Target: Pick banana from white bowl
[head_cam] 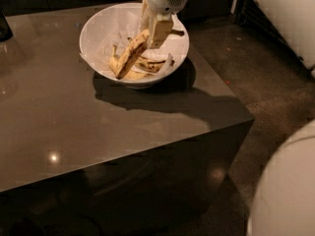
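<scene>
The gripper (151,31) hangs over the far right part of the bowl (84,33). Its white housing sits at the top edge of the frame, and its two tan fingers (160,29) reach down inside the rim. As far as we can make out, the fingers are clenched on the upper end of the banana (130,57). The banana slants from that grip down and to the left, its lower end low in the bowl (one end up, the other down among the rest). It is yellow with heavy brown speckles and dark ends.

Beneath it lie shorter bananas (147,65); we cannot tell how many. Crumpled paper (106,23) lines the bowl, and a corner of it juts up at the near right rim.

The bowl stands at the far right of a dark, glossy table (98,127), near its right edge, and throws a broad shadow toward us. At the far left a dark object (4,28) is cut off by the frame. Right of the table runs a dark speckled floor (256,77). The robot's white arm (285,18) fills the upper right corner, and a rounded white part of its body (290,191) bulges into the lower right.
</scene>
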{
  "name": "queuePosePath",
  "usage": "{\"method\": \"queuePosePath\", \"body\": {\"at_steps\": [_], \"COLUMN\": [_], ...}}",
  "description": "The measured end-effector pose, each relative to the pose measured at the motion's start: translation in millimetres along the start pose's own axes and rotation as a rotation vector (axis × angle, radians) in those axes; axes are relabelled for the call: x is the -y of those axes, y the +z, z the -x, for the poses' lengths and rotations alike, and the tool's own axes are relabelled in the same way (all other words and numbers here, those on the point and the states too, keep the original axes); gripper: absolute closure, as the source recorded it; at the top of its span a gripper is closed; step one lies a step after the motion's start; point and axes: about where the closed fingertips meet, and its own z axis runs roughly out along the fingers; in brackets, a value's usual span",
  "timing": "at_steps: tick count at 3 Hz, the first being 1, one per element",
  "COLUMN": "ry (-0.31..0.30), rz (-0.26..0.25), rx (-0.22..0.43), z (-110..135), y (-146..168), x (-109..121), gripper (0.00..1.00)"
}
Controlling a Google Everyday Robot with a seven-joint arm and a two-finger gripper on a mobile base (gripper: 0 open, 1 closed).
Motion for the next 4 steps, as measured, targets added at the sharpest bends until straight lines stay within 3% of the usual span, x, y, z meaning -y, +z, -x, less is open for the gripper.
{"method": "queuePosePath", "body": {"at_steps": [2,4], "ry": [-0.037,-0.024], "rz": [-0.018,-0.006], "rx": [0.168,0.186], "z": [20,29], "y": [-32,-36], "x": [-37,-52], "gripper": [1.0,1.0]}}
